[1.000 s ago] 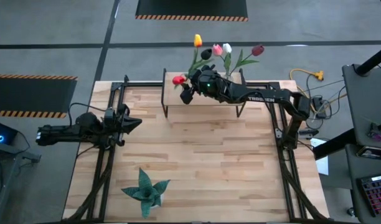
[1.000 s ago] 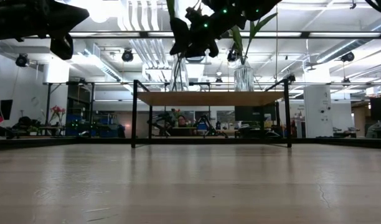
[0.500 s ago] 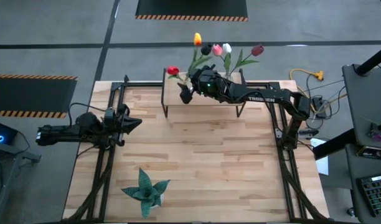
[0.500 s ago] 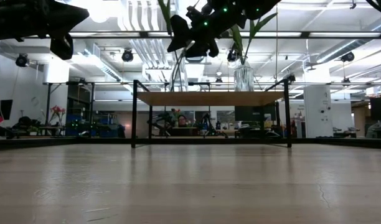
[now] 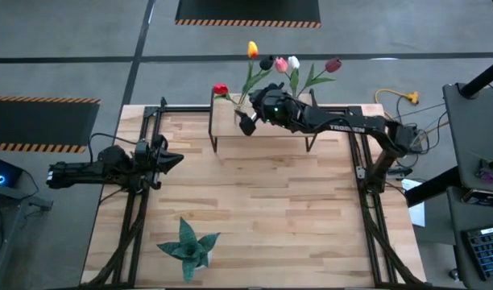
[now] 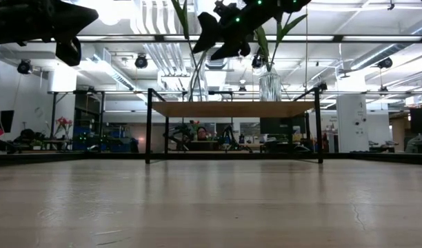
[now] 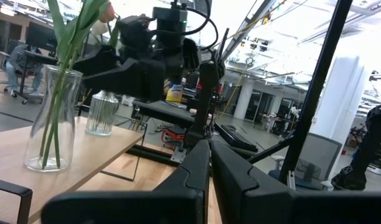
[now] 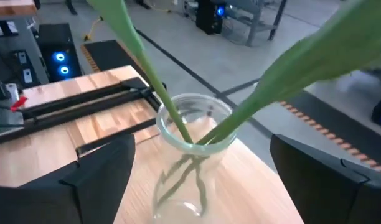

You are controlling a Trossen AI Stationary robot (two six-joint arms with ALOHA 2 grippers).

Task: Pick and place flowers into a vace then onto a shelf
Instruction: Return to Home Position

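On the shelf — clear vase of tulips, placed. Right pincer spread above it; homing step: lift clear of stems. Left pincer pressed together, left of desk.

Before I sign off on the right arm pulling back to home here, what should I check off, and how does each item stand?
1. Clear vase upright on the shelf: ok.
2. Right pincer released: ok, open, with its fingers either side of the vase and apart from the glass.
3. Pull-back path free of stems and leaves: cannot tell, green leaves cross close in front of the right wrist camera.
4. Flowers off the tabletop: ok, none lying there in the high view.
5. Left pincer out of the way: ok, shut, at the table's left side.
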